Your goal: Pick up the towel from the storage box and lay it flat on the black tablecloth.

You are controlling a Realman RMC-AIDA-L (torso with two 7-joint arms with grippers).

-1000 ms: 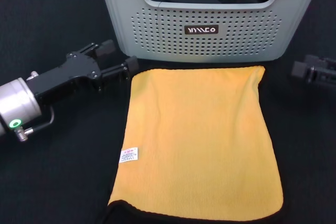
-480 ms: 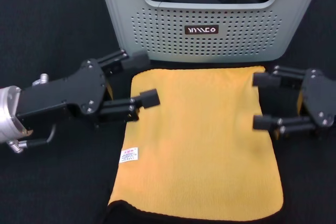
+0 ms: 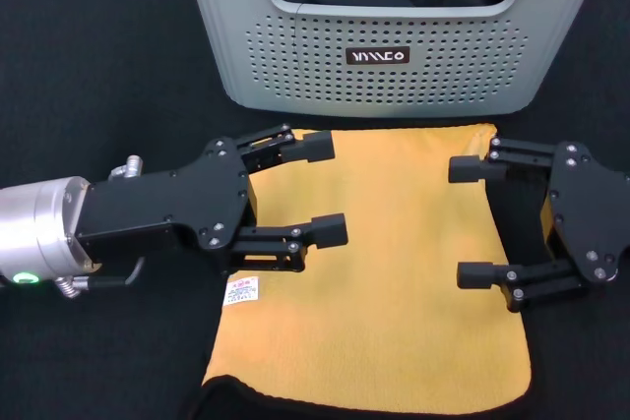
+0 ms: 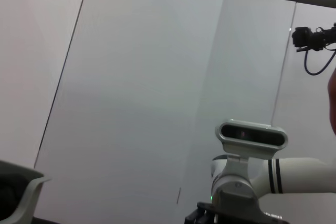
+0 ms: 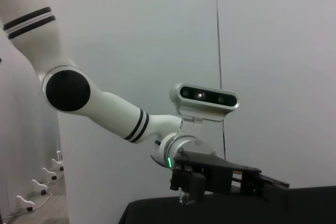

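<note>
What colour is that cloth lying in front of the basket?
The towel is yellow-orange with a black edge trim, seen best in the head view.

On the front wall of the storage box (image 3: 394, 41) you see 1 small black logo plate (image 3: 378, 56) with white stylised lettering, too stylised to spell out. The towel (image 3: 394, 272) carries 1 small white label (image 3: 240, 291); its red print is too small for you to read.

left gripper (image 3: 325, 189) and right gripper (image 3: 471, 221) both raised, fingers spread wide, pointing inward toward each other
</note>
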